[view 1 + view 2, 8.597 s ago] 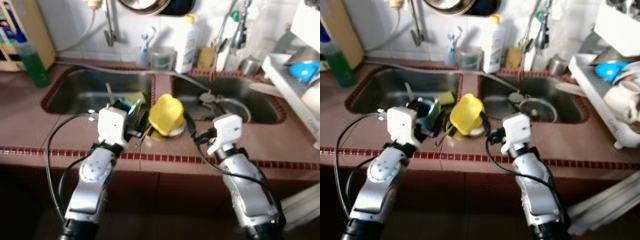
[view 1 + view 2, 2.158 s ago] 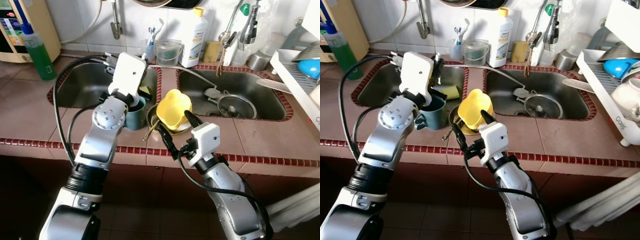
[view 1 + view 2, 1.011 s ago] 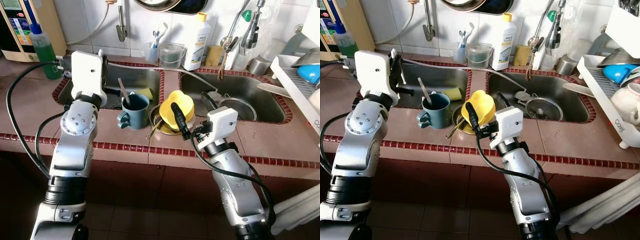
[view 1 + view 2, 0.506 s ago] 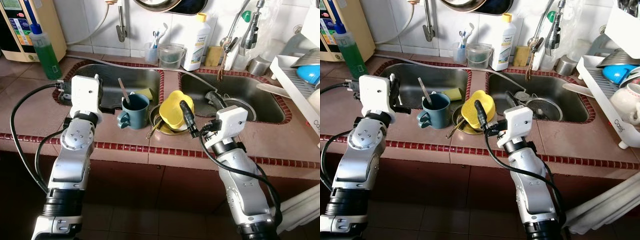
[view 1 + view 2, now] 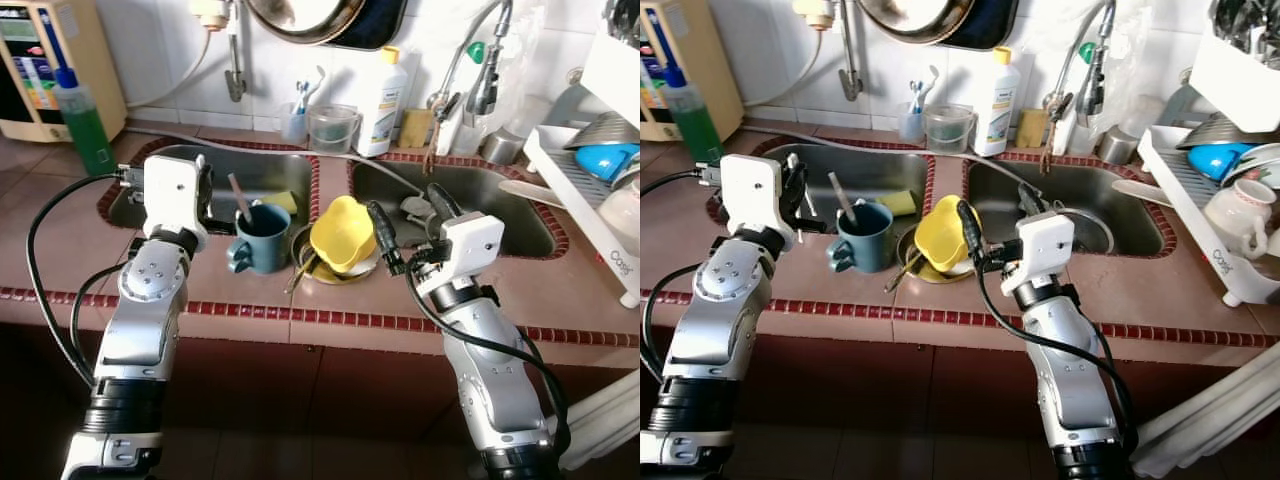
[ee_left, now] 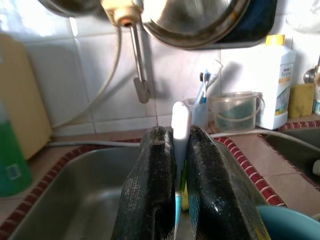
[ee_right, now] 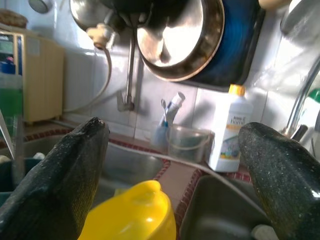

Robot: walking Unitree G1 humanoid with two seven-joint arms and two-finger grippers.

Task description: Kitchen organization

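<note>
The left pincer [image 6: 172, 200] grips a white toothbrush [image 6: 180, 131] upright, long axis toward twelve o'clock, above the left sink [image 5: 225, 172], while the right pincer [image 5: 990, 225] spreads wide by the yellow cup [image 5: 940, 236].

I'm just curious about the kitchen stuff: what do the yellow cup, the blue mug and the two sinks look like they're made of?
Yellow cup: probably plastic, with a smooth, evenly coloured surface and a soft sheen.
Blue mug: likely glazed ceramic, judging by its thick wall and handle, though that's uncertain.
Sinks: stainless steel, by the look of it: grey, brushed, dully reflective basins set in a brown tiled counter.
</note>
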